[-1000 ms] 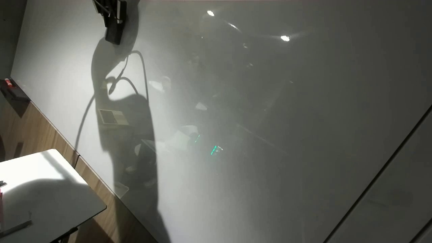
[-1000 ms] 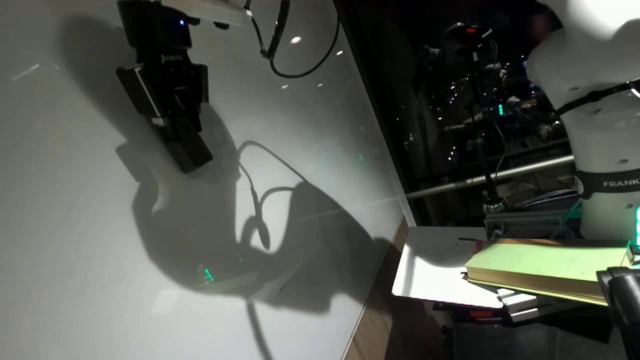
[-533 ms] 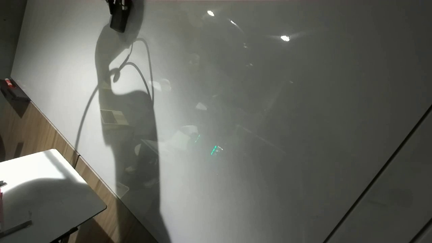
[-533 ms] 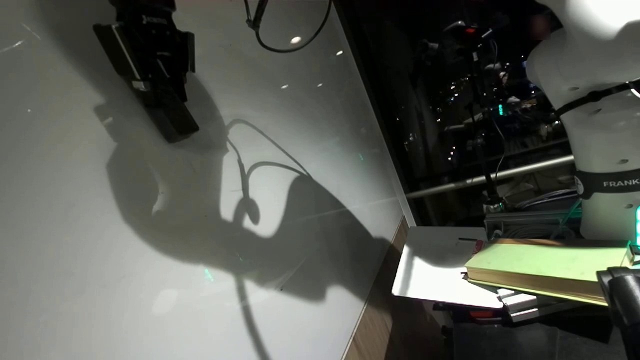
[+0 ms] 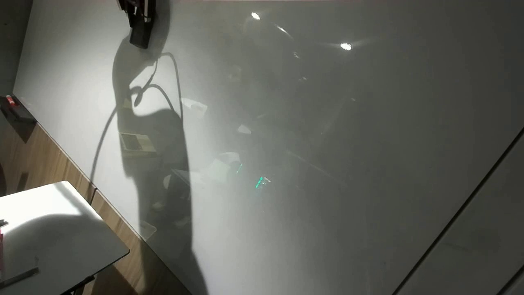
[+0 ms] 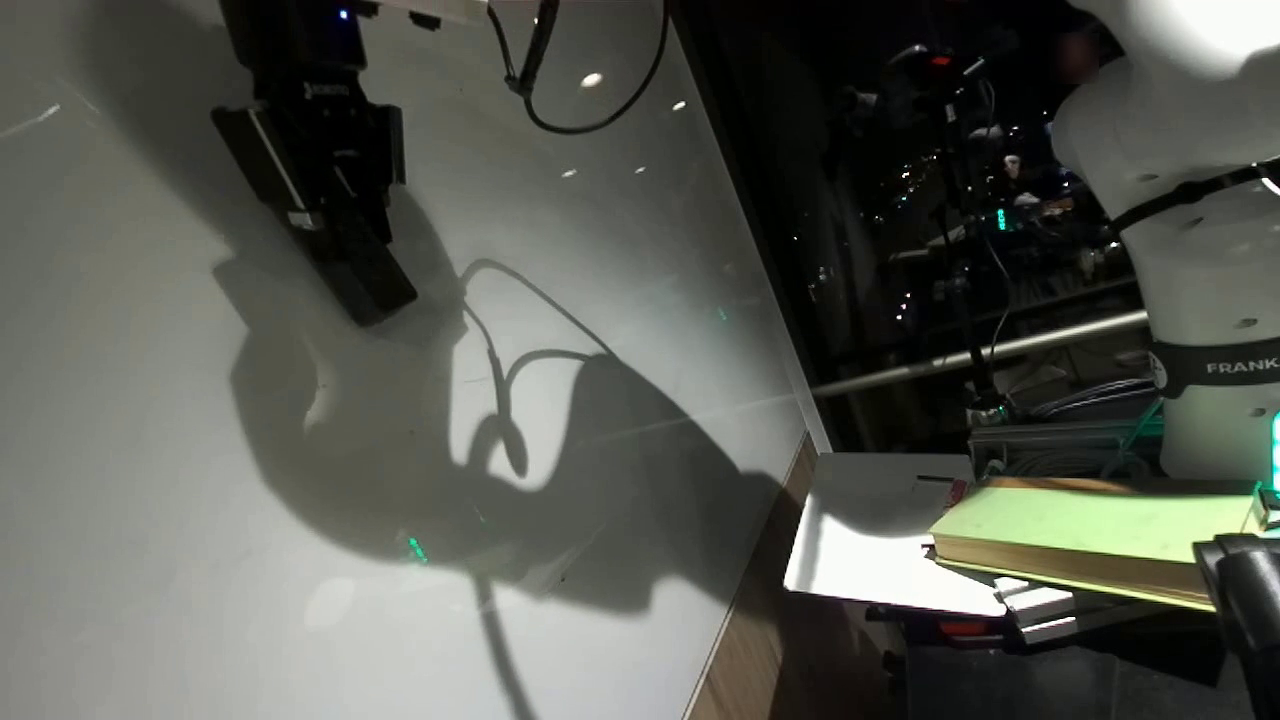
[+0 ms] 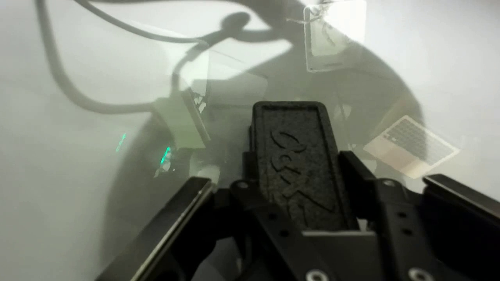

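Eraser (image 7: pixel 295 156) (so judged by its form): one, dark, script worked into its face; located before the glossy board (image 5: pixel 327 229), towards the upper left of both exterior views. Gripper (image 7: pixel 299 168): narrowed to the eraser's width, clasping its long sides, much of the eraser projecting beyond. Contact between eraser and board: cannot be told. Faults foreseen, by cause: one, twisting in the grip, should the long free end meet the board and act as a lever; two, slipping out and falling along the board, should the clasp prove weak against drag; three, scuffing of the board, should a poor tilt bring hard gripper parts against it ahead of the eraser; four, misjudged depth, the broad shadow (image 6: pixel 660 500) and the laptop reflection (image 7: pixel 412 146) both muddling the surface near the eraser; five, snagging of the cable (image 6: pixel 537 48), black, which hangs in a slack loop beside the gripper; six, a knock to bordering stock, should a sweep run too wide: table (image 5: pixel 61 241), white, near the board's edge; tray (image 5: pixel 22 116), dark, at its corner, one red item (image 5: pixel 10 100) upon it; book (image 6: pixel 1080 525), thick, pale green, by the table.
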